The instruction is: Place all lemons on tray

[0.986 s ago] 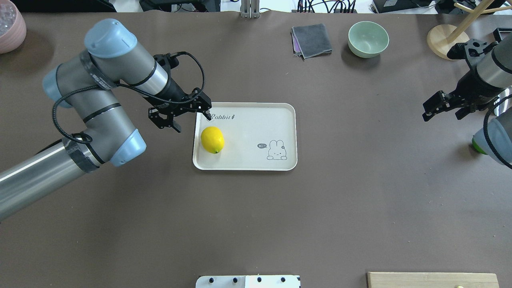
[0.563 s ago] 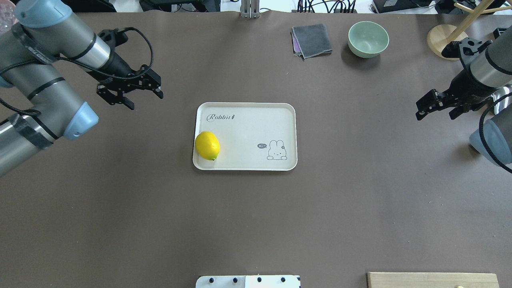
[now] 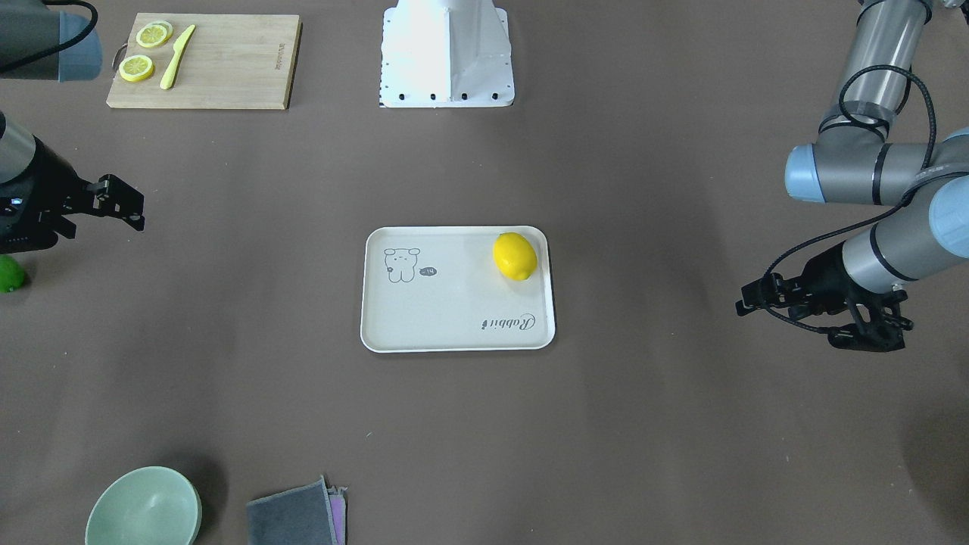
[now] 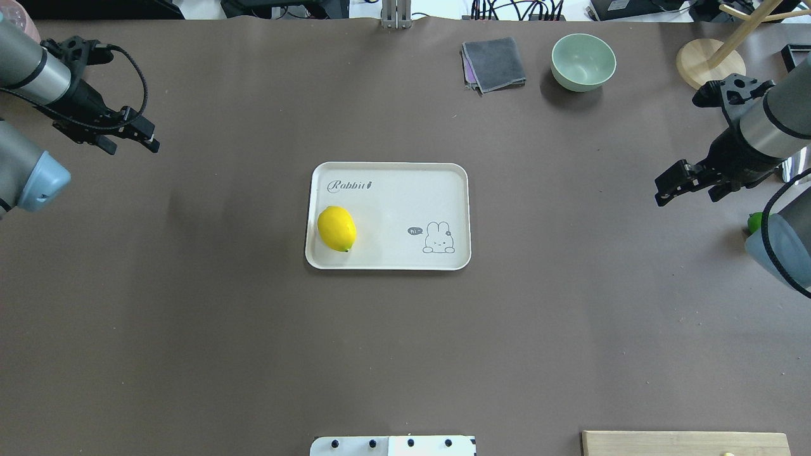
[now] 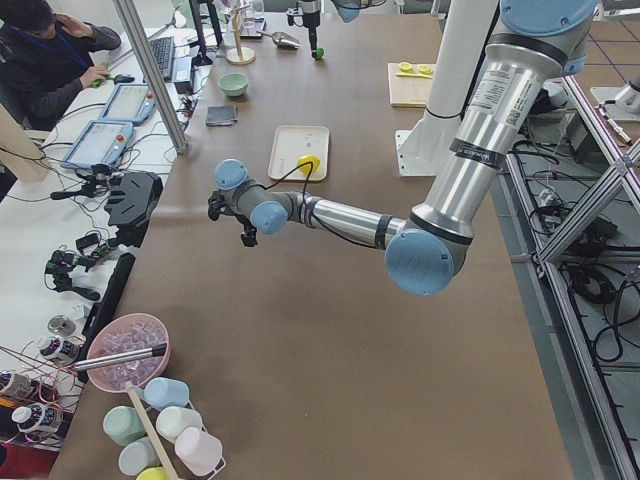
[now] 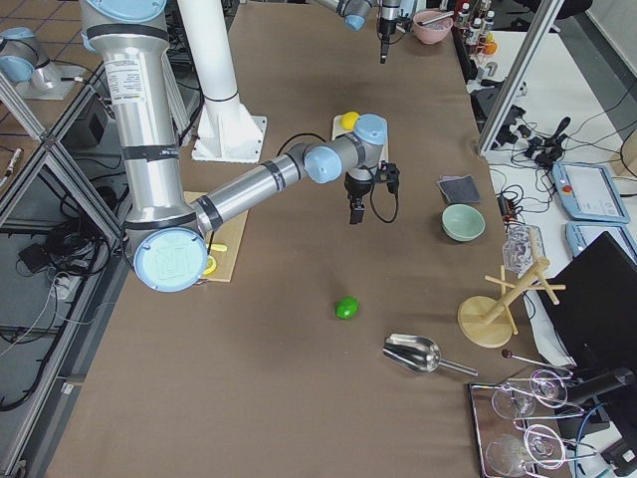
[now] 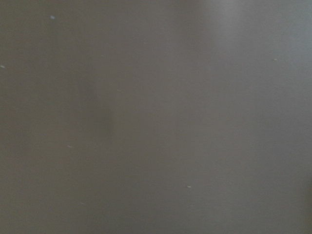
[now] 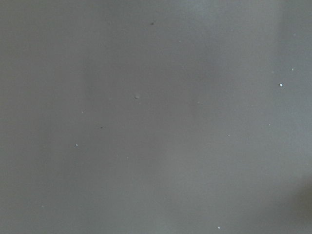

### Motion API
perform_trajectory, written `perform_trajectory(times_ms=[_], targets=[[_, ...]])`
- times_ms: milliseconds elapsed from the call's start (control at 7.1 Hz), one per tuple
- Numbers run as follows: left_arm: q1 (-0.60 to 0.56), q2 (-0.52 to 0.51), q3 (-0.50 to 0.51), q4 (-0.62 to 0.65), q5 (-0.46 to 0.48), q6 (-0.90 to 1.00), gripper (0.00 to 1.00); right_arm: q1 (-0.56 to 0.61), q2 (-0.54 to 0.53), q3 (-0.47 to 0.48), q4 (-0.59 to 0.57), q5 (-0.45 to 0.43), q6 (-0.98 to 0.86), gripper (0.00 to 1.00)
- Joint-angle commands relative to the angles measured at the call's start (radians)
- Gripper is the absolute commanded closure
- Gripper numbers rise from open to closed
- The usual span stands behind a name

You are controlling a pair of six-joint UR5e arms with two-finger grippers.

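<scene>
A yellow lemon [image 4: 336,228] [image 3: 515,256] lies on the cream tray [image 4: 393,202] [image 3: 454,310], close to its rim on my left side. The green lemon [image 3: 9,274] [image 6: 346,308] rests on the table far out on my right; overhead only a sliver of the green lemon [image 4: 754,222] shows beside my right arm's elbow. My left gripper [image 4: 132,145] [image 3: 791,322] hangs open and empty well left of the tray. My right gripper [image 4: 685,196] [image 3: 113,213] is open and empty, on the tray side of the green lemon. Both wrist views show only brown table cover.
A green bowl [image 4: 583,60], a folded grey cloth [image 4: 494,63] and a wooden stand [image 4: 709,63] sit at the far edge. A cutting board [image 3: 227,68] with lemon slices and a knife lies near my base [image 3: 447,53]. A metal scoop [image 6: 418,354] lies past the green lemon.
My left arm has swung away from the tray's rim to the far left, its gripper still open. The yellow lemon rocked slightly on the tray. My right gripper shifted a little.
</scene>
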Motion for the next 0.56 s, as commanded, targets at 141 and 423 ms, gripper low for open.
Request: perform_trajectory(times_ms=[141, 423], targets=[[-0.002, 0.020, 0.030, -0.005, 0.014, 0.080, 0.03, -0.067, -0.014, -0.029, -0.003, -0.100, -0.338, 0.00], [-0.003, 0.021, 0.028, -0.007, 0.014, 0.080, 0.03, -0.041, -0.068, -0.028, -0.001, -0.116, -0.533, 0.00]])
